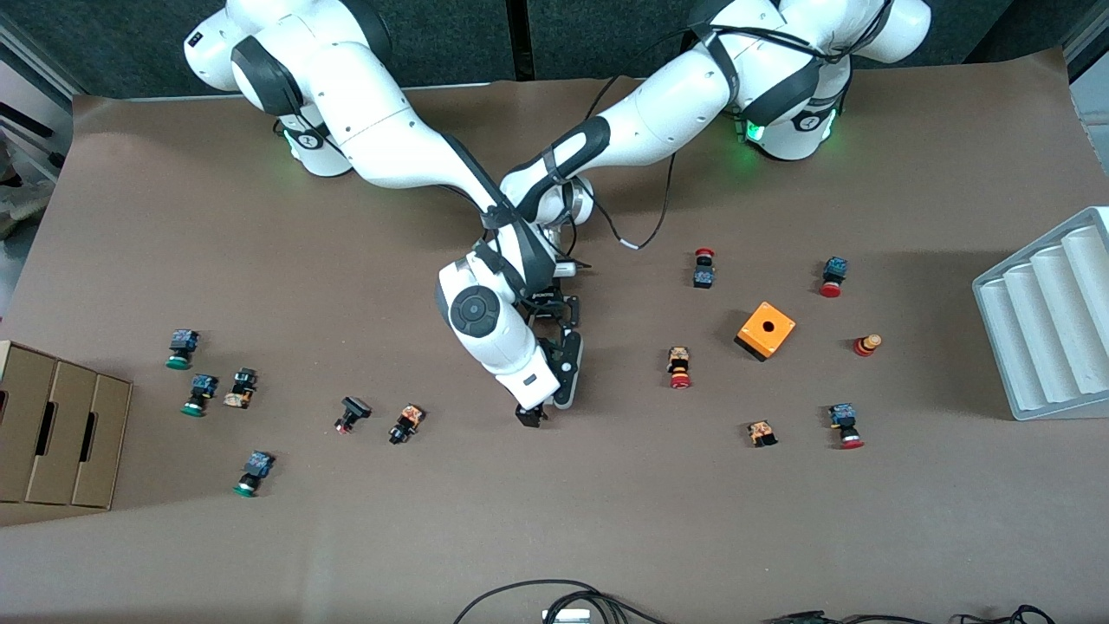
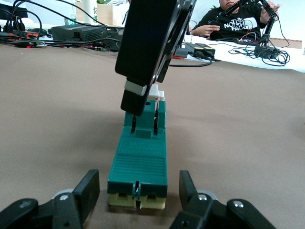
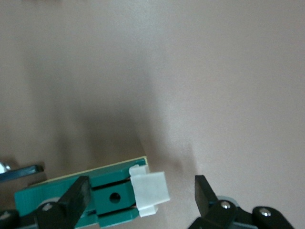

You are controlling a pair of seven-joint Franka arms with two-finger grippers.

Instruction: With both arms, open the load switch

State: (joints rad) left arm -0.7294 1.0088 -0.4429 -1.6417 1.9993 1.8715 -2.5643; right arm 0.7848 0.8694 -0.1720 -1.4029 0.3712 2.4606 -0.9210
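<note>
The load switch (image 2: 138, 157) is a narrow green block on a cream base, lying flat on the brown table. Its white sliding piece (image 3: 150, 191) sticks out of one end. My left gripper (image 2: 139, 177) lies low at the other end, its fingers (image 2: 90, 188) drawn in on the two sides of the switch. My right gripper (image 3: 140, 183) comes down from above with its fingers wide apart. One finger (image 2: 136, 102) hangs over the green body (image 3: 119, 212) beside the white piece; the other stands off the end. In the front view both hands (image 1: 548, 406) cross mid-table and hide the switch.
An orange cube box (image 1: 765, 329) and red-capped push buttons (image 1: 680, 368) lie toward the left arm's end. Green-capped buttons (image 1: 201, 394) and a cardboard box (image 1: 52, 433) are toward the right arm's end. A white ribbed tray (image 1: 1048, 321) sits at the table's edge.
</note>
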